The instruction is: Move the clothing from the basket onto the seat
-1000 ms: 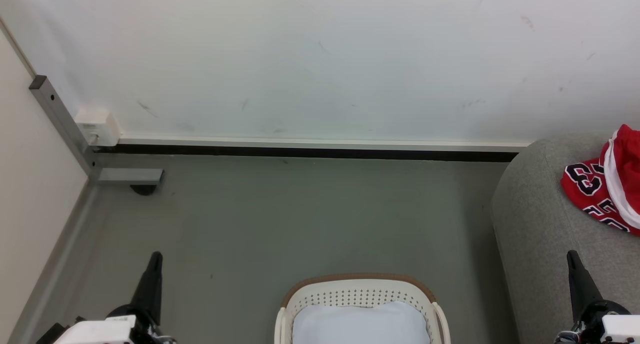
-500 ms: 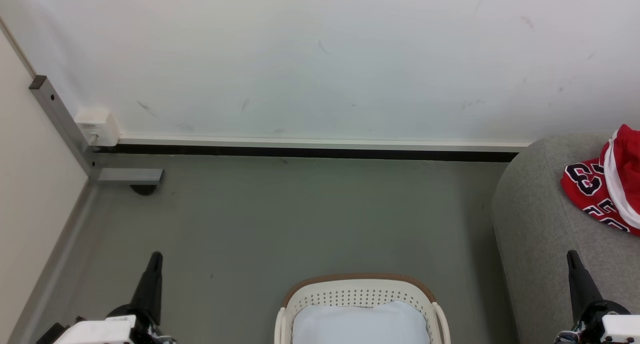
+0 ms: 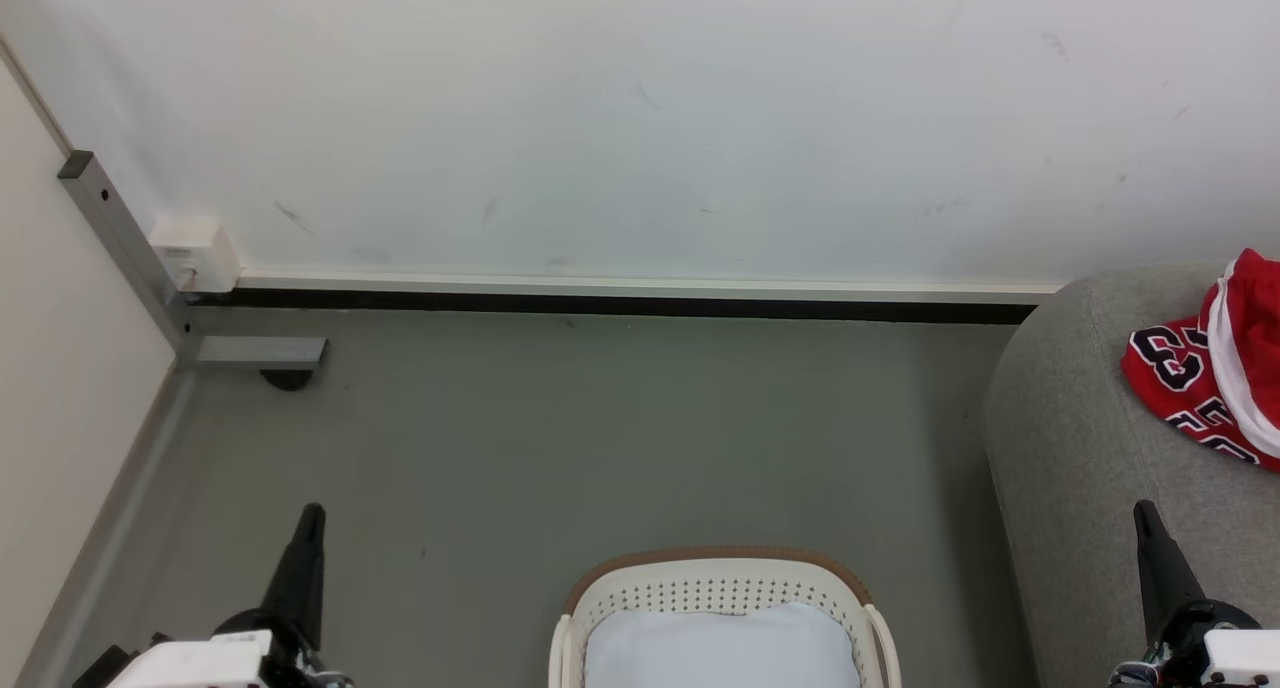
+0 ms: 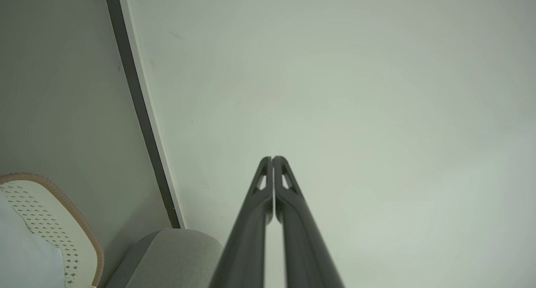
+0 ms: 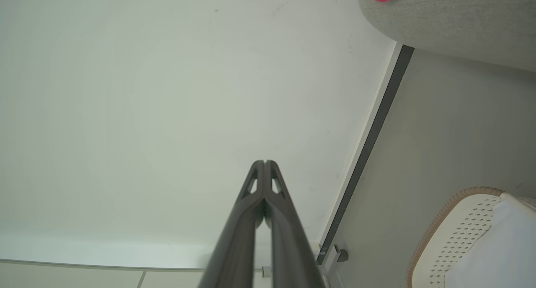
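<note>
The clothing (image 3: 1215,368) is seen lying on the seat (image 3: 1080,448) at the right. It is cut off by the frame edge, so whether it is one garment or two cannot be told. The basket (image 3: 720,560) is set on the floor (image 3: 600,438) near the seat, and a pale cloth (image 3: 720,648) is held in it. The left gripper (image 3: 311,516) and right gripper (image 3: 1143,513) are kept well apart, either side of the basket. On each, the fingers are pressed together and nothing is held.
</note>
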